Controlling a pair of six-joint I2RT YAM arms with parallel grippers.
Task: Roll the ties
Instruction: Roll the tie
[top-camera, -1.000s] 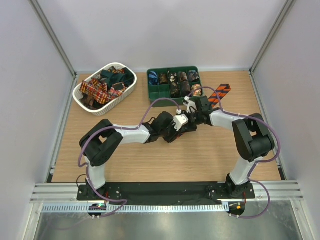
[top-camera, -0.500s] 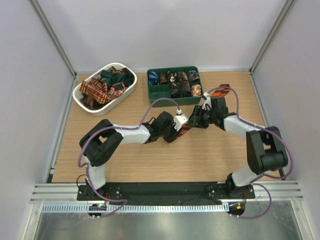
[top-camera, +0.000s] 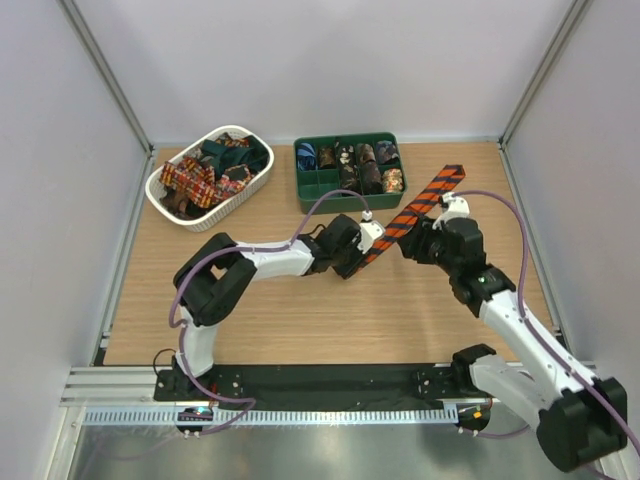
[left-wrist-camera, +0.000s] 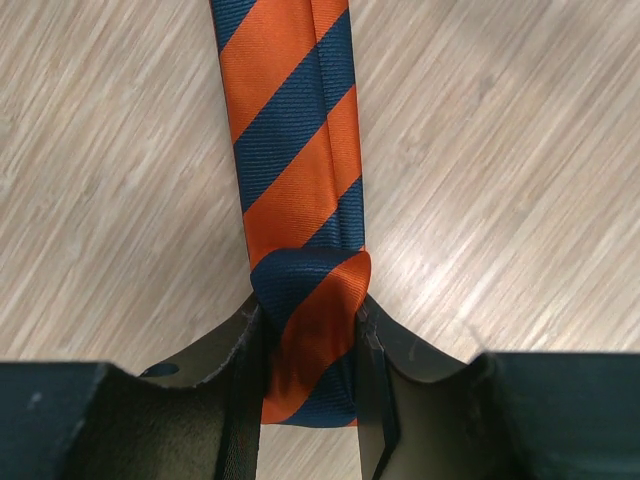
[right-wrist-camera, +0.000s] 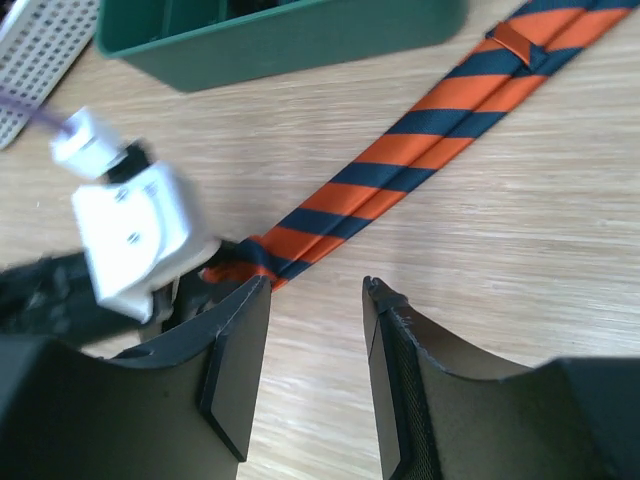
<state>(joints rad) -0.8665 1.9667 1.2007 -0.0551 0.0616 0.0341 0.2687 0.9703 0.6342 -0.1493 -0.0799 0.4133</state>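
Pale wooden tabletop (top-camera: 300, 320) fills your view. The orange-and-navy striped tie (top-camera: 420, 207) runs across it diagonally, from your left gripper (left-wrist-camera: 310, 335) toward the far right, past the corner of the green tray (top-camera: 330, 205). That gripper pinches the tie's doubled-over end; whether it is turned more than once is hard to tell. Your right gripper (right-wrist-camera: 315, 290) hangs just beside the strip, jaws parted, holding nothing. Other ties (top-camera: 195, 180) are heaped in the white basket (top-camera: 225, 210).
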